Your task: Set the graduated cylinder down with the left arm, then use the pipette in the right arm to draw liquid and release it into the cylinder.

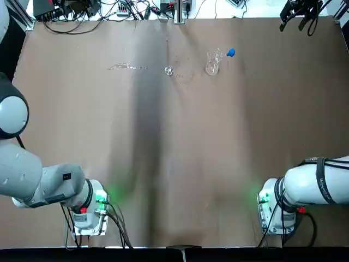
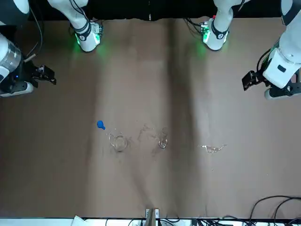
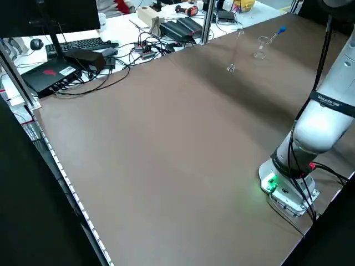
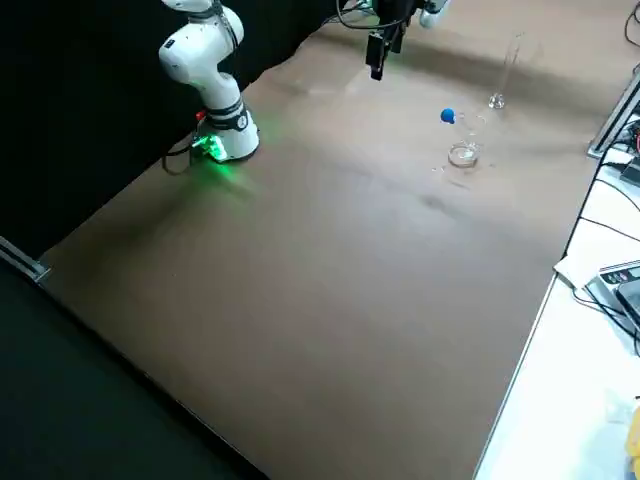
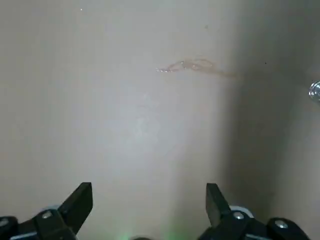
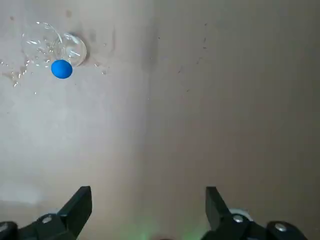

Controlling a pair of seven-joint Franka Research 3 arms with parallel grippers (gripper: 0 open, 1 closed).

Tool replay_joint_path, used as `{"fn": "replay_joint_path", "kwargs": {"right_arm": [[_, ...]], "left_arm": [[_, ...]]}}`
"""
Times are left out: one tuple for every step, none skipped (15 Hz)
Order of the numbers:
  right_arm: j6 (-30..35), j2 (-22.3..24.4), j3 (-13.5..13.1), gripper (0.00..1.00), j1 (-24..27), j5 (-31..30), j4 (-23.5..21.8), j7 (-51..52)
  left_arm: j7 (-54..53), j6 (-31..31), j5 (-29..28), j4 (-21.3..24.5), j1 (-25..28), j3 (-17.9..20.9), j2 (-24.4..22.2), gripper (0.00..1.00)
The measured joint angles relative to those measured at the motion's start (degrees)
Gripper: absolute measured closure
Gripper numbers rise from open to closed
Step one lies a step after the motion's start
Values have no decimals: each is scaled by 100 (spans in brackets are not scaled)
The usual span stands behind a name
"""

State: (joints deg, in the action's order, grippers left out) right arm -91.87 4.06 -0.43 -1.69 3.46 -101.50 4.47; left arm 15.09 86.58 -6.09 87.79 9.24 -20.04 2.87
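The graduated cylinder (image 1: 168,70) stands upright on its round foot at the far middle of the table, also in the front view (image 2: 162,143) and the left side view (image 3: 235,51). To its right stands a short clear beaker (image 1: 212,64), and the pipette (image 1: 231,53) leans in it with its blue bulb up (image 6: 62,69). My left gripper (image 2: 248,81) hovers open and empty over the table's left side (image 5: 148,194). My right gripper (image 2: 45,75) hangs open and empty near the far right (image 1: 294,12), the beaker (image 6: 55,46) some way off from it.
A faint glinting streak (image 1: 125,66) lies on the brown table left of the cylinder. Cables and electronics (image 1: 98,8) line the far edge. Both arm bases (image 1: 90,210) glow green at the near edge. A keyboard and boxes (image 3: 83,47) sit beyond the table.
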Motion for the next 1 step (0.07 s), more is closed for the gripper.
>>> {"fn": "replay_joint_path", "kwargs": {"right_arm": [[-2, 0, 0, 0, 9, 0, 0, -1]], "left_arm": [[-67, 0, 13, 0, 7, 0, 0, 0]]}}
